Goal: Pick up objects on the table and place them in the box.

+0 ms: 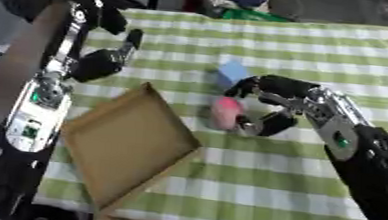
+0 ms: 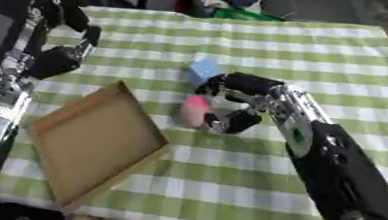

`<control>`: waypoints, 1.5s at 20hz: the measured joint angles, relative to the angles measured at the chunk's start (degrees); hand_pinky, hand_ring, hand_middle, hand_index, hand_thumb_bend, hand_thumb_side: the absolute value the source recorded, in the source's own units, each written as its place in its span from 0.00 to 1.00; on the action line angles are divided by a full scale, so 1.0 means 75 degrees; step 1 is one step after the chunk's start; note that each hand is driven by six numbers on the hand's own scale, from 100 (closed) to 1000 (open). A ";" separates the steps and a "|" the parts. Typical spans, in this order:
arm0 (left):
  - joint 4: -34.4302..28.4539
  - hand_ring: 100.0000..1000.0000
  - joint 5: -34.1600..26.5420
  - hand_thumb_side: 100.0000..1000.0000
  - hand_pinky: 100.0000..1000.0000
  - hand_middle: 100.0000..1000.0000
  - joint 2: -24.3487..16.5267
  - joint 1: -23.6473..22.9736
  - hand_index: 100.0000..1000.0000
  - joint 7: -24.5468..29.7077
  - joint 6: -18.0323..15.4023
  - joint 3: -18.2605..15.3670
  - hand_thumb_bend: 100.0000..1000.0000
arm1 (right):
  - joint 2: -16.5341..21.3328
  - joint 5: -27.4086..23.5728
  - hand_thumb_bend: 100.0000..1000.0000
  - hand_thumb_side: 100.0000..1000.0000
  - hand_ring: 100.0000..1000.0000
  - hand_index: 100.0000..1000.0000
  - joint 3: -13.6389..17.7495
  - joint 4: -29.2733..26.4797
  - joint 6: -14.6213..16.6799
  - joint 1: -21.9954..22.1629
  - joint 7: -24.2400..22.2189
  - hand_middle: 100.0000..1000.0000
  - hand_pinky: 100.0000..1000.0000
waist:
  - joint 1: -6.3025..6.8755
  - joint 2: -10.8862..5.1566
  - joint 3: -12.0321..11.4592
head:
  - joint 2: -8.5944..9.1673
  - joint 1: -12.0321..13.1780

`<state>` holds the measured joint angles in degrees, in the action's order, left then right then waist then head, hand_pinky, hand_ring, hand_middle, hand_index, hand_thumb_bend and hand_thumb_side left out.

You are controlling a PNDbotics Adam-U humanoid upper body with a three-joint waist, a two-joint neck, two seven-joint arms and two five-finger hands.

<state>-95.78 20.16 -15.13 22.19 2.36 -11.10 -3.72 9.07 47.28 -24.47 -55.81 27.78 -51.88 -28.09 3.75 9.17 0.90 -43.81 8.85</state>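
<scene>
Our right hand (image 1: 272, 106) reaches in from the right, fingers (image 1: 245, 86) and thumb curled. Our left hand (image 1: 105, 60) hangs at upper left, fingers (image 1: 132, 39) half bent.

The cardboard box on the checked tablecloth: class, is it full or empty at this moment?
Empty. The cardboard box shows only its bare brown floor; the pink object and the blue block both lie outside it on the cloth, by the right robot hand.
</scene>
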 measured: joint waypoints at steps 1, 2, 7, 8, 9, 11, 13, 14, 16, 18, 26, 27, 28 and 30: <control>0.0000 0.51 0.0000 0.24 0.53 0.46 0.0000 0.0000 0.72 0.0000 0.0000 0.0000 0.23 | -0.0023 0.0003 0.00 0.25 0.77 0.83 -0.0017 -0.0006 0.0012 0.0002 -0.0002 0.79 0.82 | 0.0000 0.0000 -0.0001 | 0.0000 0.0000; 0.0000 0.51 0.0000 0.24 0.53 0.46 0.0000 0.0000 0.72 0.0000 0.0000 0.0000 0.23 | -0.0038 0.0006 0.00 0.24 0.77 0.81 -0.0035 -0.0008 0.0022 0.0004 -0.0004 0.79 0.82 | 0.0000 0.0000 -0.0003 | 0.0000 -0.0001; 0.0000 0.51 -0.0002 0.24 0.53 0.46 0.0001 0.0000 0.72 0.0001 0.0001 0.0000 0.23 | -0.0096 0.0067 0.00 0.16 0.76 0.66 -0.0079 -0.0036 0.0100 0.0047 0.0021 0.77 0.82 | 0.0000 0.0004 -0.0004 | 0.0000 -0.0001; 0.0000 0.51 -0.0003 0.25 0.53 0.46 0.0001 0.0000 0.72 0.0001 0.0001 0.0000 0.23 | -0.0098 0.0073 0.00 0.13 0.76 0.60 -0.0080 -0.0053 0.0125 0.0061 0.0050 0.76 0.82 | 0.0000 0.0004 -0.0004 | 0.0000 -0.0001; 0.0000 0.51 -0.0003 0.25 0.53 0.46 0.0001 0.0000 0.72 0.0001 0.0001 0.0000 0.23 | -0.0100 0.0076 0.00 0.11 0.75 0.55 -0.0080 -0.0060 0.0148 0.0062 0.0092 0.75 0.81 | 0.0000 0.0004 -0.0004 | 0.0000 -0.0001; 0.0000 0.51 -0.0003 0.25 0.53 0.46 0.0001 0.0000 0.72 0.0001 0.0001 0.0000 0.23 | -0.0101 0.0079 0.00 0.06 0.75 0.44 -0.0080 -0.0084 0.0181 0.0063 0.0224 0.73 0.81 | 0.0001 0.0005 -0.0004 | 0.0000 -0.0001; 0.0000 0.51 -0.0004 0.25 0.53 0.46 0.0001 0.0000 0.72 0.0001 0.0001 0.0000 0.23 | -0.0101 0.0080 0.00 0.02 0.73 0.37 -0.0079 -0.0117 0.0192 0.0063 0.0408 0.71 0.80 | 0.0002 0.0005 -0.0004 | 0.0000 -0.0001; 0.0000 0.51 -0.0004 0.25 0.53 0.46 0.0001 0.0000 0.72 0.0001 0.0001 0.0000 0.23 | -0.0101 0.0080 0.00 0.00 0.73 0.36 -0.0078 -0.0140 0.0192 0.0064 0.0519 0.70 0.80 | 0.0002 0.0005 -0.0004 | 0.0000 -0.0001; 0.0000 0.51 -0.0004 0.25 0.53 0.46 0.0002 0.0000 0.71 0.0001 0.0001 0.0000 0.23 | -0.0098 0.0080 0.00 0.00 0.73 0.36 -0.0078 -0.0183 0.0192 0.0064 0.0743 0.70 0.80 | 0.0003 0.0005 -0.0010 | 0.0000 -0.0005; 0.0000 0.51 -0.0004 0.24 0.54 0.46 0.0002 0.0006 0.71 0.0002 0.0000 0.0000 0.23 | -0.0091 0.0080 0.00 0.00 0.72 0.36 -0.0078 -0.0235 0.0197 0.0061 0.0929 0.69 0.80 | 0.0003 0.0005 -0.0044 | 0.0000 -0.0024; -0.0029 0.51 -0.0004 0.24 0.54 0.46 0.0095 0.0148 0.71 0.0035 -0.0027 0.0054 0.23 | -0.0012 -0.0428 0.00 0.00 0.72 0.36 -0.0079 -0.0784 0.0046 -0.0193 0.1193 0.68 0.80 | -0.0005 -0.0006 -0.0449 | -0.0001 -0.0183; -0.0056 0.51 -0.0004 0.24 0.54 0.46 0.0126 0.0173 0.71 0.0043 -0.0032 0.0065 0.23 | -0.0012 -0.0511 0.00 0.00 0.72 0.36 -0.0079 -0.0862 0.0006 -0.0233 0.1186 0.68 0.80 | -0.0006 -0.0007 -0.0530 | -0.0001 -0.0212; -0.0075 0.51 -0.0004 0.24 0.54 0.46 0.0145 0.0206 0.71 0.0048 -0.0035 0.0087 0.23 | -0.0012 -0.0569 0.00 0.00 0.72 0.36 -0.0080 -0.0922 -0.0030 -0.0272 0.1179 0.68 0.80 | -0.0007 -0.0008 -0.0609 | -0.0001 -0.0255; -0.0144 0.51 -0.0004 0.23 0.54 0.46 0.0210 0.0280 0.71 0.0069 -0.0045 0.0101 0.23 | -0.0015 -0.0663 0.00 0.00 0.72 0.36 -0.0081 -0.0997 -0.0088 -0.0310 0.1145 0.68 0.80 | -0.0004 -0.0013 -0.0792 | -0.0001 -0.0350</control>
<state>-96.86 20.13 -13.56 24.29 2.88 -11.44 -2.96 8.96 42.32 -25.08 -63.29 27.12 -54.21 -19.50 3.73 9.08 -5.05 -43.82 6.22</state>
